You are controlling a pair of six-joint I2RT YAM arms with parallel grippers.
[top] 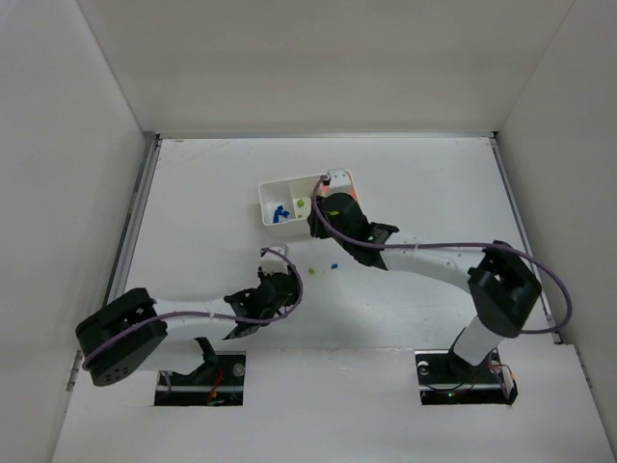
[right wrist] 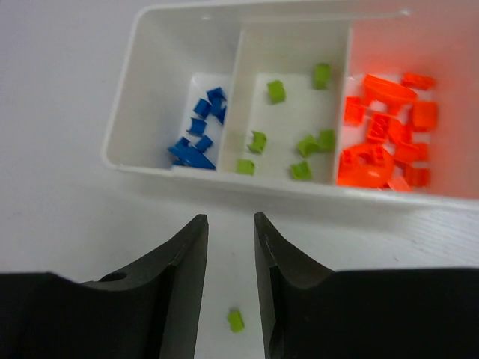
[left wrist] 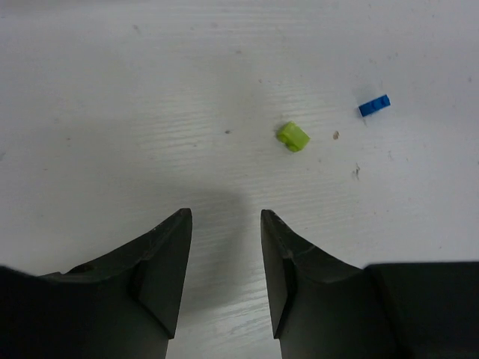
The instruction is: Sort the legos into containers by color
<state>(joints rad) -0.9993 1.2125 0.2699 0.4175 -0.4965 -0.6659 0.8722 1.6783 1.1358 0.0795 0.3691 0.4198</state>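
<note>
The white tray (right wrist: 150, 161) has three containers side by side: blue legos (right wrist: 198, 138) on the left, yellow-green legos (right wrist: 299, 142) in the middle, orange legos (right wrist: 385, 134) on the right. My right gripper (right wrist: 230, 217) is open and empty just in front of the tray's near wall. A yellow-green brick (right wrist: 236, 320) shows low between its fingers, outside the tray and touching neither. My left gripper (left wrist: 224, 213) is open and empty above the table. A yellow-green brick (left wrist: 293, 137) and a blue brick (left wrist: 374, 105) lie ahead of it to the right.
In the top view the tray (top: 270, 193) sits at the middle back of the white table, with the right arm (top: 424, 258) reaching across to it. White walls enclose the table on the left, right and back.
</note>
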